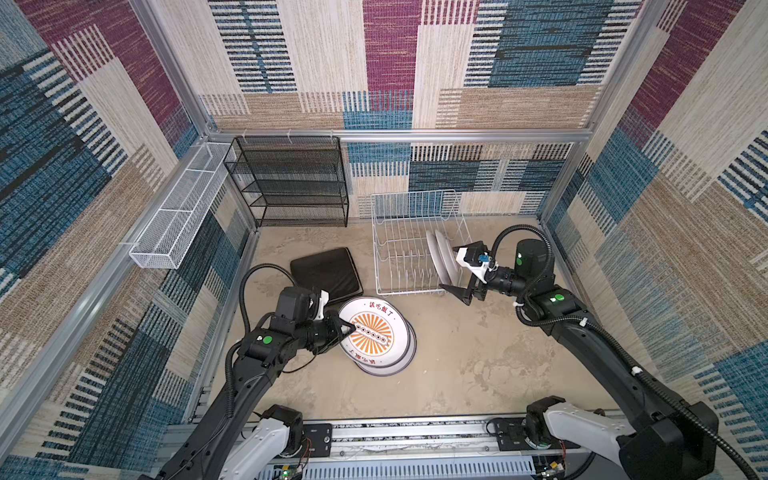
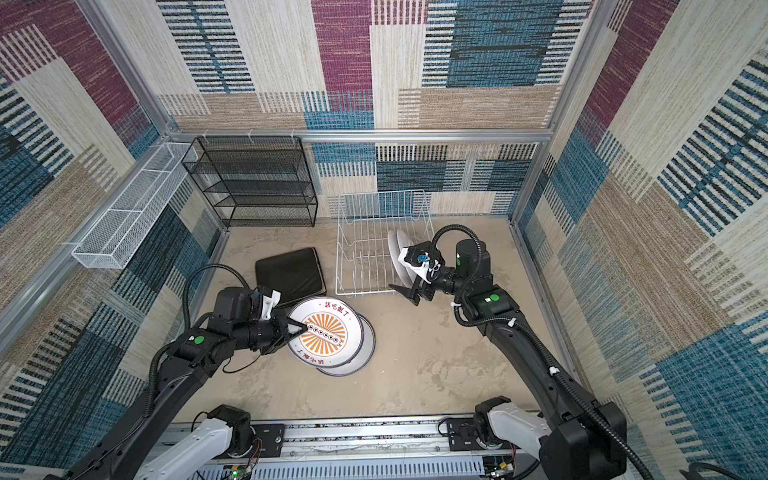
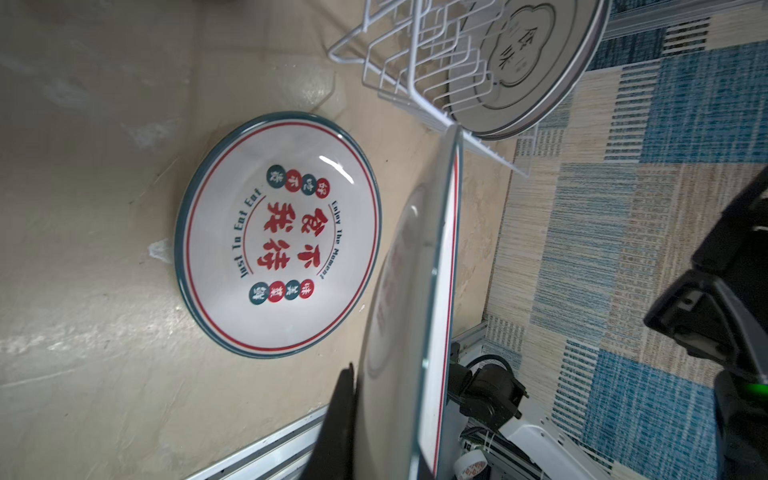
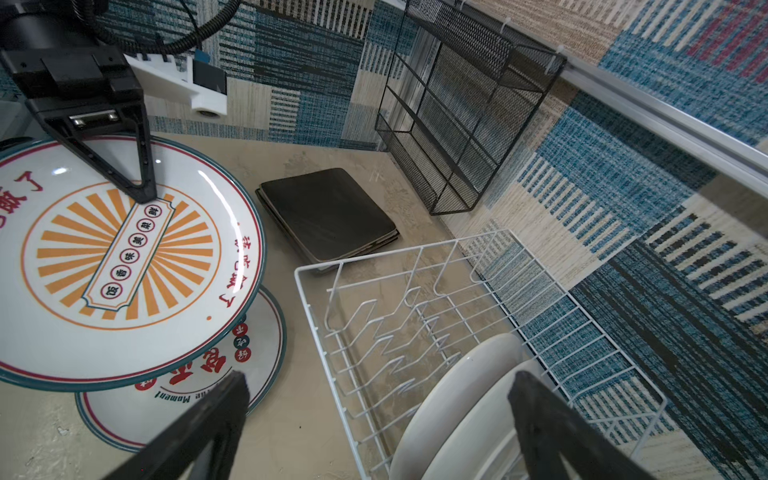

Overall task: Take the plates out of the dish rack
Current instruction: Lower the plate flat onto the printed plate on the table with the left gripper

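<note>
My left gripper (image 1: 347, 328) is shut on the rim of a round sunburst plate (image 1: 372, 332), tilted just above another round plate (image 1: 409, 353) lying on the table. In the left wrist view the held plate (image 3: 436, 291) shows edge-on over the lying plate (image 3: 278, 237). Two white plates (image 1: 442, 255) stand at the right end of the white wire dish rack (image 1: 399, 249). My right gripper (image 1: 449, 268) is wide open beside them; in the right wrist view the two plates (image 4: 457, 395) show between its fingertips (image 4: 237, 382). A stack of black-backed square plates (image 1: 326, 270) lies face down left of the rack.
A black mesh shelf unit (image 1: 291, 183) stands against the back wall. A long white mesh basket (image 1: 178, 216) hangs on the left wall. The arms' metal rail (image 1: 415, 432) runs along the front edge. Patterned walls close in on three sides.
</note>
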Robot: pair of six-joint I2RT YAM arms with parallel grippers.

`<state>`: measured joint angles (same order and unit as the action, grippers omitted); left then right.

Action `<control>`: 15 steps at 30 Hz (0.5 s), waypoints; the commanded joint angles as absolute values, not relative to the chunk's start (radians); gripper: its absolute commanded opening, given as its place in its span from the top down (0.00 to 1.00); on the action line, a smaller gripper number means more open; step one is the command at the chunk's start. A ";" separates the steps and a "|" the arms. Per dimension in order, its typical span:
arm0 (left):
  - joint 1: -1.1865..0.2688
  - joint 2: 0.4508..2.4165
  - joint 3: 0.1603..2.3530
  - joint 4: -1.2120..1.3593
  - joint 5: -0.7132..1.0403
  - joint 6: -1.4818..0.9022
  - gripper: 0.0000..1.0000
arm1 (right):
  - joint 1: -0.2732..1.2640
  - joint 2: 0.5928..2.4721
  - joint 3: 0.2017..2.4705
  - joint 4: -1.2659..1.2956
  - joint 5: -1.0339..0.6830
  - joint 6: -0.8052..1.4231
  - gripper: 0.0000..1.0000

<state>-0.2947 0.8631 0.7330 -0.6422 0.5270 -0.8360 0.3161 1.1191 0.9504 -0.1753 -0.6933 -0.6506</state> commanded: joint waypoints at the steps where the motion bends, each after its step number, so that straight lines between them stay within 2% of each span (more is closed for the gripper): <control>1: -0.294 0.849 0.688 -0.580 0.532 -0.842 1.00 | 0.323 1.114 0.952 -0.257 -0.725 -0.731 0.00; 9: -0.295 0.897 0.517 -0.310 0.571 -0.908 1.00 | 0.333 1.111 0.916 -0.303 -0.756 -0.747 0.00; 15: -0.296 0.966 0.480 -0.231 0.588 -0.882 1.00 | 0.334 1.139 0.941 -0.331 -0.733 -0.759 0.00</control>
<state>-0.2958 0.9466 0.4885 -0.3599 0.5579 -0.8806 0.3344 1.1324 0.9268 -0.3164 -0.7322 -0.7376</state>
